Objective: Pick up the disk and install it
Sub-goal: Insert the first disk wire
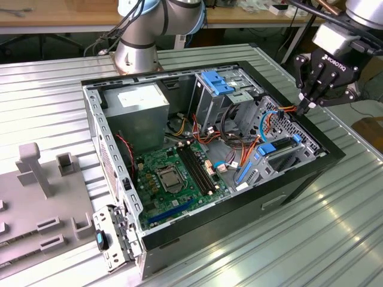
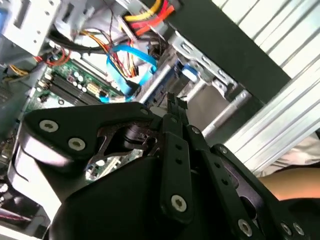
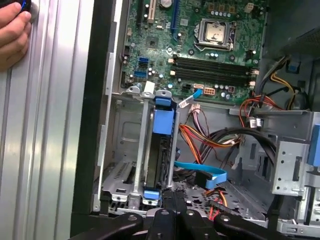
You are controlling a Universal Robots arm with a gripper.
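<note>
Disk [image 3: 162, 125] stands inside cage [image 3: 122, 145], 3 o'clock of motherboard [image 1: 173, 176] in exterior view: pickup done. Fingers [image 3: 166, 200] narrow, empty, at disk's end; final seating probably unfinished.

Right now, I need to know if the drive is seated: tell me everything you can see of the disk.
The disk stands on edge in a slot of the grey metal drive cage. Its visible side looks dark, edged by bright blue plastic rails with a blue tab at each end. A blue flat cable lies beside it. The shut gripper sits close to one blue end; contact cannot be told.
</note>
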